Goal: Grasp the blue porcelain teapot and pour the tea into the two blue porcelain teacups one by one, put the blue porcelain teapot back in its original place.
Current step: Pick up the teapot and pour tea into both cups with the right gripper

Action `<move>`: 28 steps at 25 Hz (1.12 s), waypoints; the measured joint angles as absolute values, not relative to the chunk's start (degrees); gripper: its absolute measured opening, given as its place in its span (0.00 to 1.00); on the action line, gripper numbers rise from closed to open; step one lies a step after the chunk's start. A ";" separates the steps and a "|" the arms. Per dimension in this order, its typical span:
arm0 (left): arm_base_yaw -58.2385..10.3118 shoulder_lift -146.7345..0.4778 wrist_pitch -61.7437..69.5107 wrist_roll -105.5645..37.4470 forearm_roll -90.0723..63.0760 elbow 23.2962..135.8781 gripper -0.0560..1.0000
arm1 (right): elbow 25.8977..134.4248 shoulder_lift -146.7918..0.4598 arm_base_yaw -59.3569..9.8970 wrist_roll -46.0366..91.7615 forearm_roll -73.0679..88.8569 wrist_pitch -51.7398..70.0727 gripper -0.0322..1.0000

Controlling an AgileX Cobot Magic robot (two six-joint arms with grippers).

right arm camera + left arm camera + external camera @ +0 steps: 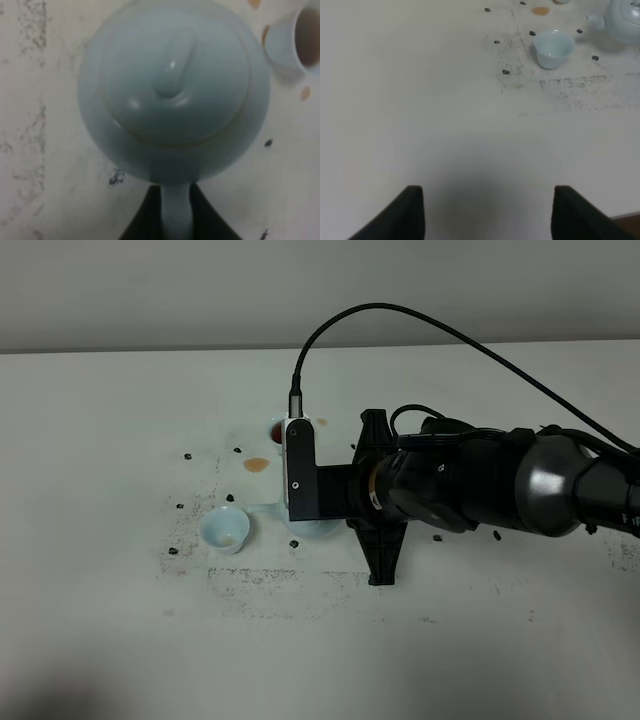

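The blue porcelain teapot (172, 95) is held upright above the table, seen from above with its lid knob in the middle. My right gripper (175, 202) is shut on its loop handle (175, 222). In the exterior view the right wrist covers nearly all of the pot (322, 531). One blue teacup (226, 530) stands to the pot's left with a pale inside; it also shows in the left wrist view (553, 47). The other teacup (295, 42) holds dark tea (277, 428) just behind the pot. My left gripper (487, 212) is open and empty over bare table, well away from the cups.
A small amber spill (257, 465) lies between the two cups. Dark tea-leaf specks (185, 510) and smudges (270, 580) are scattered around them. The right arm (470, 480) lies across the table's middle, with its cable arching overhead.
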State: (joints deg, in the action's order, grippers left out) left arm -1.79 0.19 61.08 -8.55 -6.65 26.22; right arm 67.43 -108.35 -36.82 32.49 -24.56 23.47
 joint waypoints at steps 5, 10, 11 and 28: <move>-1.79 0.19 61.08 -8.55 -6.65 26.22 0.59 | 69.55 -109.19 -37.41 31.14 -29.54 23.55 0.10; -1.79 0.19 61.08 -8.55 -6.65 26.22 0.59 | 69.87 -109.19 -38.37 30.75 -32.74 23.29 0.10; -1.79 0.19 61.08 -8.55 -6.65 26.22 0.59 | 69.87 -109.19 -38.53 30.73 -33.43 23.29 0.10; -1.79 0.19 61.08 -8.55 -6.65 26.22 0.59 | 69.87 -111.47 -39.23 30.61 -42.57 20.24 0.10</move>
